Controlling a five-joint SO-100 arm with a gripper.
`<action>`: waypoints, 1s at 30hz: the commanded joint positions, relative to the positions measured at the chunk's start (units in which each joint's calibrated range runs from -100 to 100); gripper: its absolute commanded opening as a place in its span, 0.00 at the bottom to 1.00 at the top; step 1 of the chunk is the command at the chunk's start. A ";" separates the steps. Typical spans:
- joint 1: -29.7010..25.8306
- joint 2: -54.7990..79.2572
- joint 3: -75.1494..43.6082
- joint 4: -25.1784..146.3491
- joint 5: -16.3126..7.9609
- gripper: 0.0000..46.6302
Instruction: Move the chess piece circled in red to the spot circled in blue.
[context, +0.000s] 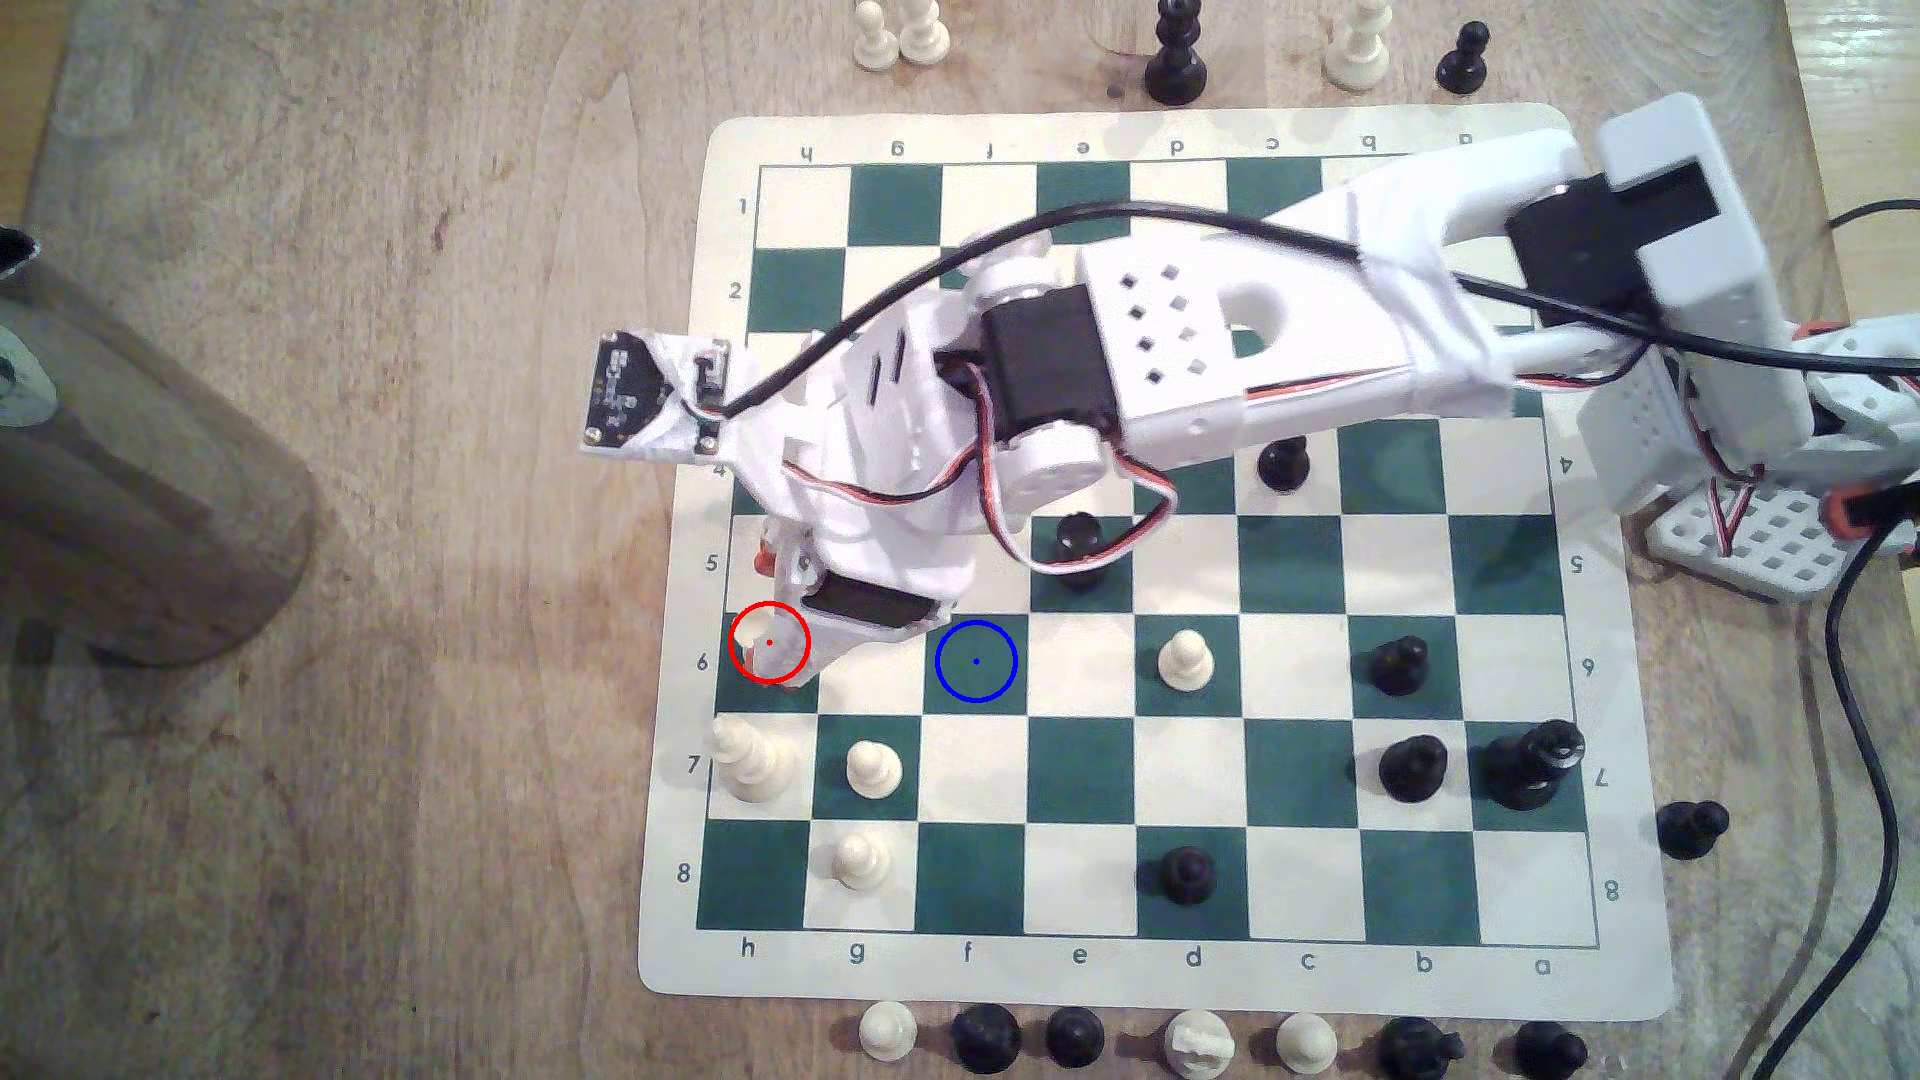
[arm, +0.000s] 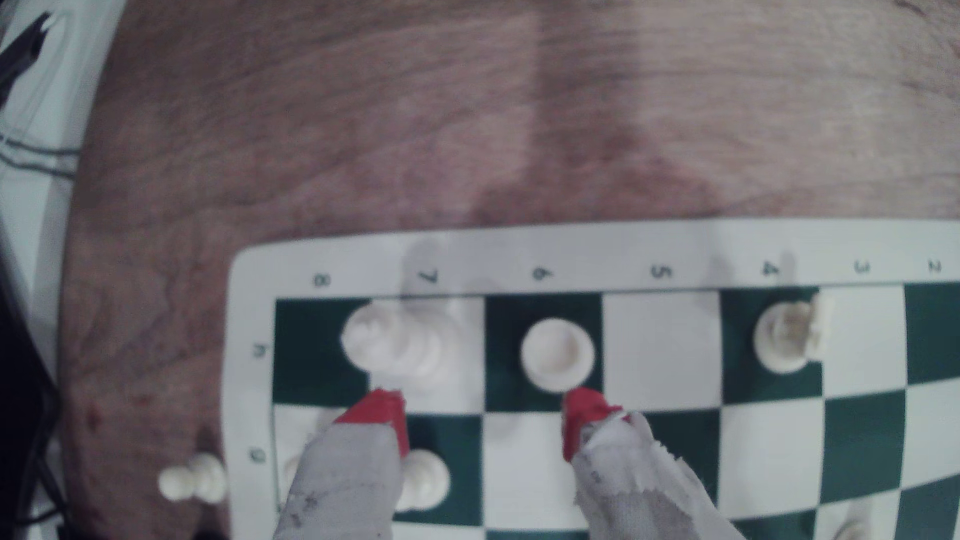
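my hand (arm: 480, 415) is spread wide and grasping nothing, its two red fingertips (arm: 382, 413) low over the board. the chess piece (arm: 557, 354) stands upright on the dark green square by the 6 mark at the board's edge, and one red tip sits just at its base while the other is off toward the tall tiered piece (arm: 400, 348) on the next square. so the hand looks off-centre on the piece, shifted to the tiered piece's side.

risks as i judge them: if i close from here, the near tip pushes the chess piece sideways and may tip it, though its head is broad and flat and gives a fair width to pinch. the far tip could also catch the tiered piece, or the pawn (arm: 423, 480) just behind it.

further out from the chess piece, the spot (context: 976, 660) lies two squares along the same row, bare. in the exterior view the arm hides most of the piece (context: 756, 627), so i'd steer by the wrist view.
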 joint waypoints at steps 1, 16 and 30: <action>0.44 -0.19 -5.47 -1.62 -0.24 0.35; 1.06 7.11 -8.46 -3.75 -1.03 0.35; 1.53 11.02 -9.37 -5.14 -0.98 0.34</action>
